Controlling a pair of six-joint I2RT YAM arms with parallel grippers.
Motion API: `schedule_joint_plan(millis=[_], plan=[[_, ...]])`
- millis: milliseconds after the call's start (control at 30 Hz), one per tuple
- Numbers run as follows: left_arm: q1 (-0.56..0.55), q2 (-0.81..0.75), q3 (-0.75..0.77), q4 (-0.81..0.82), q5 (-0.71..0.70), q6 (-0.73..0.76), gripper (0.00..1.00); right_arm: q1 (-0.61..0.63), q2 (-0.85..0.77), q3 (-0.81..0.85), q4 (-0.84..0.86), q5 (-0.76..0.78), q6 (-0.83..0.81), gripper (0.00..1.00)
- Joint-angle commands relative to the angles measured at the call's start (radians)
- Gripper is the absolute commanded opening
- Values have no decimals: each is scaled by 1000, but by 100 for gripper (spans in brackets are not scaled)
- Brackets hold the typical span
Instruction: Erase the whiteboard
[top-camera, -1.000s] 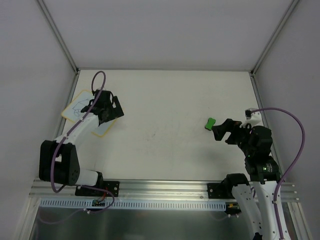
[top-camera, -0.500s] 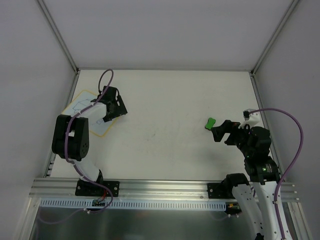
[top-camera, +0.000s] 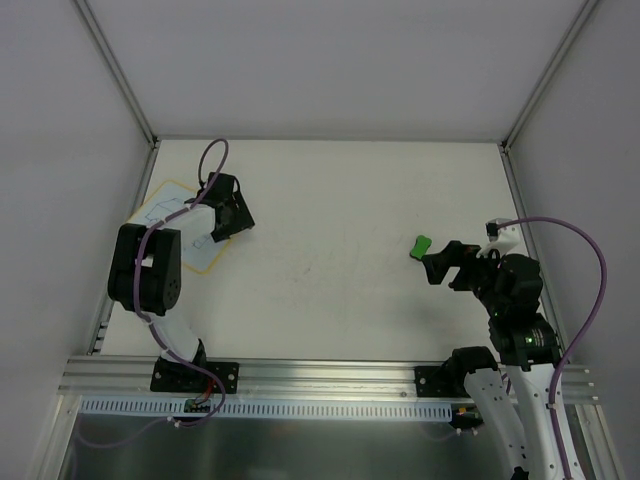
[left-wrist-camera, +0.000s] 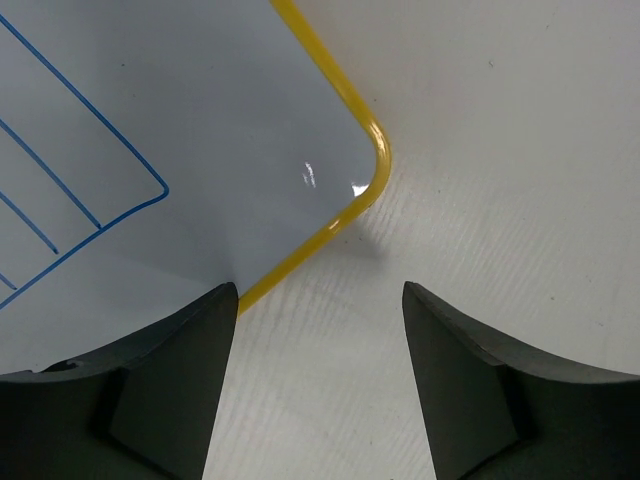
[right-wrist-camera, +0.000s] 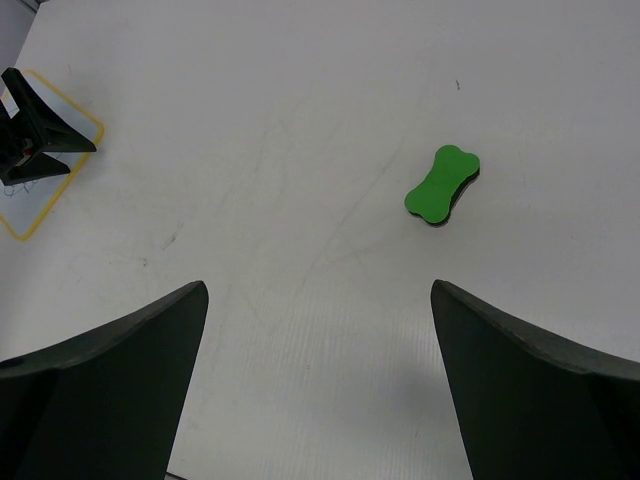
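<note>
Two arms work over one white desk (top-camera: 330, 190). Far left, close to the desk's left edge and about midway up it: the whiteboard (top-camera: 196, 252), flat, turned so its corners point like a diamond, with a thin yellow border. Blue line drawing (left-wrist-camera: 120, 140) on its face; only part of it shows in the left wrist view, and the overhead view is too small to make out the figure. The left arm reaches over the board, its white link crossing the middle. The left gripper (top-camera: 228, 215) sits at the board's right-hand corner, fingers spread and pinching nothing. In the wrist view (left-wrist-camera: 315, 330) one finger is over the white face (left-wrist-camera: 200, 130), the other over bare desk, and the rounded yellow corner lies ahead of the gap; contact with the board cannot be told. Centre of the desk: faint grey scuffs. Right of centre, well apart from the board: a small green eraser (top-camera: 421, 246), bone-shaped, flat on the desk with a dark underside (right-wrist-camera: 443, 185). Just beside it, toward the right edge, the right gripper (top-camera: 445, 262) points at it, fingers spread wide and holding nothing (right-wrist-camera: 318, 300). Its wrist view has the eraser ahead and right of the gap, untouched, and the board (right-wrist-camera: 45, 195) far off at left. A purple cable (top-camera: 590, 250) loops off the right arm.
</note>
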Motion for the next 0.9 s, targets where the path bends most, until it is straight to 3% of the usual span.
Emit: schedule_joint_plan(millis=[0, 167, 367, 567, 867], plan=[[-18, 44, -13, -11, 67, -23, 65, 7, -13, 1, 40, 8, -14, 99], [-105, 46, -31, -13, 166, -86, 52, 9, -14, 2, 40, 16, -12, 99], [-312, 61, -7, -11, 243, -200, 48, 7, -17, 4, 40, 23, -12, 99], [-521, 133, 134, -10, 271, -301, 48, 9, -24, 2, 39, 42, -6, 99], [-659, 266, 441, -11, 285, -352, 50, 9, 2, 16, 1, 128, 11, 99]])
